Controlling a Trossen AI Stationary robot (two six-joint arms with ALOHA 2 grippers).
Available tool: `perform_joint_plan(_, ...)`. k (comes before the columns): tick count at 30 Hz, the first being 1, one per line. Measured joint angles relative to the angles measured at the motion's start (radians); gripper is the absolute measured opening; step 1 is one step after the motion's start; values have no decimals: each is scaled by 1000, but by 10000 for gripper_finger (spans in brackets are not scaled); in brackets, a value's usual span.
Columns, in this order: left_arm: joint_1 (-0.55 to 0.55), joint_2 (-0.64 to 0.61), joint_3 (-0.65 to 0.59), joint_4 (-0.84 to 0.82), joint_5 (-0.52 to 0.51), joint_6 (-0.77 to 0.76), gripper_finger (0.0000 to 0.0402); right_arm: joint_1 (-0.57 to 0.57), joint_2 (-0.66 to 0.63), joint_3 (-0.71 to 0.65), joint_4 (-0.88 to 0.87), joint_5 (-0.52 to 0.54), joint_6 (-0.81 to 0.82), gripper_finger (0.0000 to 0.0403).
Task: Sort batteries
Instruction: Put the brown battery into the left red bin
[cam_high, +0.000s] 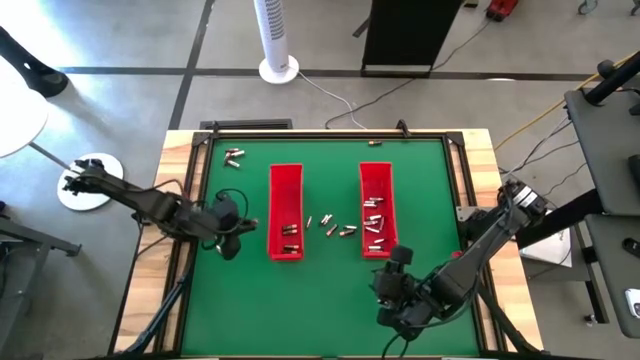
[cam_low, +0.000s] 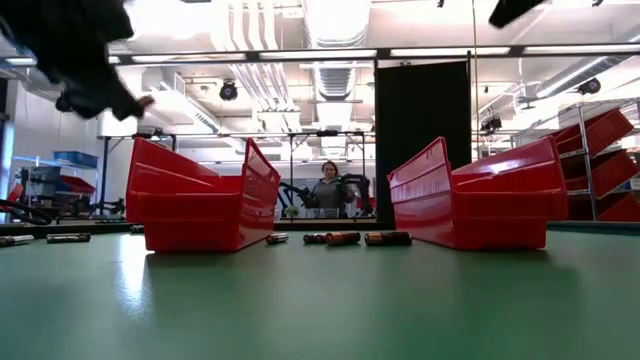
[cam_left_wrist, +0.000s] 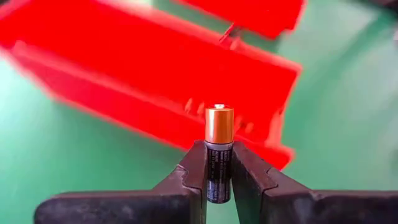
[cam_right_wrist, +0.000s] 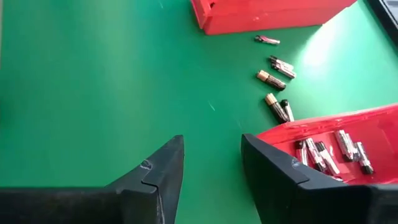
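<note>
Two long red trays lie on the green mat, the left tray (cam_high: 286, 212) and the right tray (cam_high: 377, 210); each has batteries inside. Loose batteries (cam_high: 335, 226) lie between them, and a few more batteries (cam_high: 233, 157) at the far left. My left gripper (cam_high: 245, 225) hangs just left of the left tray, shut on one battery (cam_left_wrist: 219, 149) with a copper end and a black body. My right gripper (cam_right_wrist: 211, 168) stands open above the mat by the right tray's near end (cam_right_wrist: 329, 152), with nothing between its fingers. My left gripper pinches the battery's black body (cam_left_wrist: 218, 180) between its two fingers (cam_left_wrist: 193, 168). The copper end (cam_left_wrist: 219, 123) sticks out past the fingertips. The battery is lifted clear of the mat, in front of the left tray's side wall.
A single battery (cam_high: 374, 143) lies at the mat's far edge. A black frame (cam_high: 180, 150) borders the mat. In the low view a person (cam_low: 330, 190) sits far behind the table. Bare mat (cam_high: 300, 310) stretches along the near side between the arms.
</note>
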Motion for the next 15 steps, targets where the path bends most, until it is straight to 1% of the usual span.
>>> perform_joint_plan(3,-6,0,50,28,0,82,27,-2,22,-11,0,15,10,146)
perform_joint_plan(7,-5,38,133,30,-3,166,27,-2,43,-28,11,17,23,144)
perform_joint_plan(12,11,166,244,32,-2,247,27,-3,64,-41,15,18,32,153)
perform_joint_plan(15,32,263,304,25,27,293,27,-3,65,-41,15,23,21,159)
